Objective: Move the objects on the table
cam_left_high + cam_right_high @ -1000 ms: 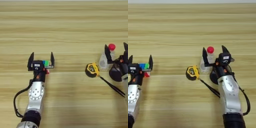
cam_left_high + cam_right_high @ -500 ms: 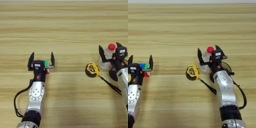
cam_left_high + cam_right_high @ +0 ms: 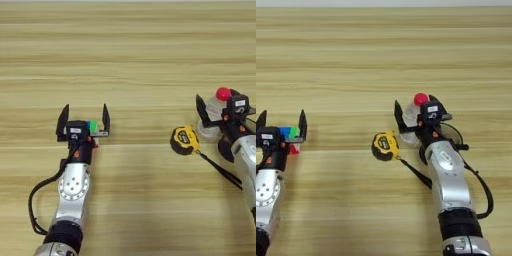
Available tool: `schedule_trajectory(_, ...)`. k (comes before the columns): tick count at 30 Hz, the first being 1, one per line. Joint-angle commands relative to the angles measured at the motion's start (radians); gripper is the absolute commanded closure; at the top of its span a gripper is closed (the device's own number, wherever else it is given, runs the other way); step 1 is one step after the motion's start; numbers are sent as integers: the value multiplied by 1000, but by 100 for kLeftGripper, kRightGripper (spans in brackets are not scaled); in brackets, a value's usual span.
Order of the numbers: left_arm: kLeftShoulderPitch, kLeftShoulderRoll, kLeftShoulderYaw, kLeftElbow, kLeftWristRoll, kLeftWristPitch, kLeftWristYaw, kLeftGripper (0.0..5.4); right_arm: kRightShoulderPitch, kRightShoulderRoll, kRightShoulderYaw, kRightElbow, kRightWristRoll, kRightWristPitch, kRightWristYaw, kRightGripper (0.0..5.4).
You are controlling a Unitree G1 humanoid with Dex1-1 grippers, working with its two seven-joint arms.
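Wooden table, pale horizontal plank grain

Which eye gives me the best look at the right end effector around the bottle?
The right eye view: the right end effector sits well inside the frame, fingers spread on either side of the clear red-capped bottle, arm fully visible. In the left eye view it sits at the right edge, with the arm cut off there.

wooden table, cube, bottle, tape measure

Puzzle cube lies left (multicoloured); red-capped bottle stands right, just beside the yellow-black tape measure.
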Motion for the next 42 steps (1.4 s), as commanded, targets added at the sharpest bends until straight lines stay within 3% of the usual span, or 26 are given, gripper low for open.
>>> schedule_trajectory(1,1,-7,-2,-8,6,-4,10,3,-16,-4,1,18,-9,23,-8,0)
schedule_trajectory(13,8,-10,-5,-11,7,-7,14,3,-16,-10,3,21,-25,31,-8,0)
schedule_trajectory(32,21,-15,-8,-45,9,-2,17,0,-20,-17,-3,28,-47,47,-26,234)
schedule_trajectory(42,26,-17,-8,-57,6,1,14,0,-20,-17,-7,24,-41,49,-24,299)
